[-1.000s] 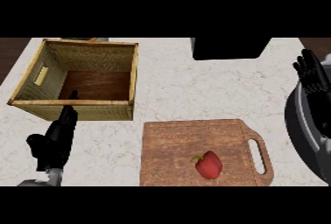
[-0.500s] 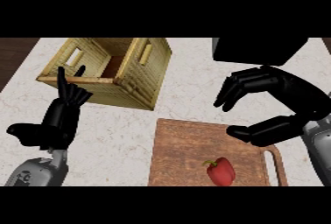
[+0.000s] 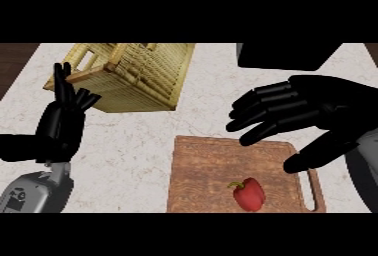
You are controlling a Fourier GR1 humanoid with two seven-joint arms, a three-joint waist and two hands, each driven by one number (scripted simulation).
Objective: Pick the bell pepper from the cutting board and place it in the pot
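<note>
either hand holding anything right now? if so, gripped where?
Nothing is held. The right hand hovers open above the cutting board, apart from the bell pepper. The left hand is open, fingers up, at the left.

Red bell pepper (image 3: 250, 193) with short green stem, lying on its side, stem toward upper left, untouched, near lower edge of brown wooden cutting board (image 3: 207, 170), board flat on pale counter, handle slot along its right side, pot not identifiable.
</note>
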